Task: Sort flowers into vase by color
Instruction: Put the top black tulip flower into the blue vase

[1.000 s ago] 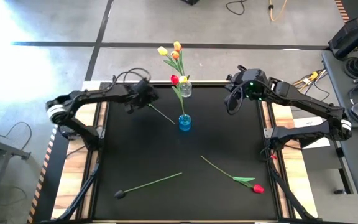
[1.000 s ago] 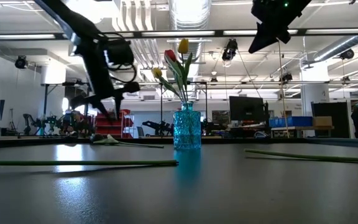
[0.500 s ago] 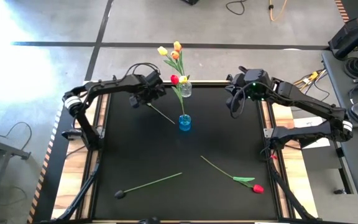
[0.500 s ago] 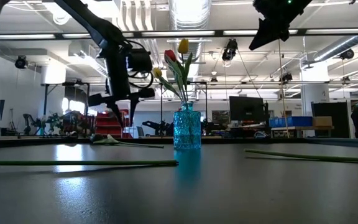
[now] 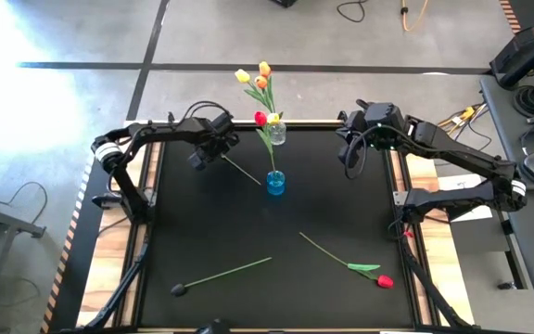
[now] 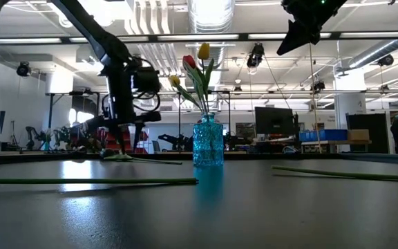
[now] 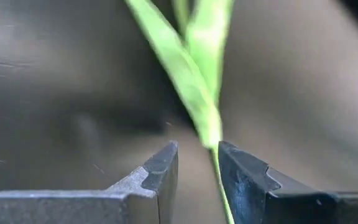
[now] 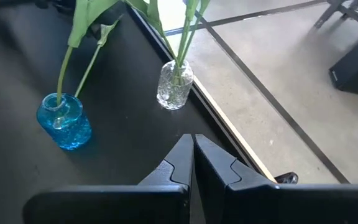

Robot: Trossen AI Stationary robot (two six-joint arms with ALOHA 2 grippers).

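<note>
Our left gripper [image 5: 204, 154], jaws parted around the green-stemmed tulip [image 5: 239, 170] lying by the blue glass vase [image 5: 275, 182], lines up a pickup; right gripper [image 5: 349, 160] waits clenched, empty.

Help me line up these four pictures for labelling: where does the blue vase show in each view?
High view: the blue vase stands on the black table just above the picture's middle.
Low view: the blue vase stands at the middle, flowers rising from it.
Left wrist view: not in it; only a green stem between that pincer's fingers.
Right wrist view: the blue vase is at the left.
Shared landmark: the clear vase beside it, in the high and right wrist views.
</note>
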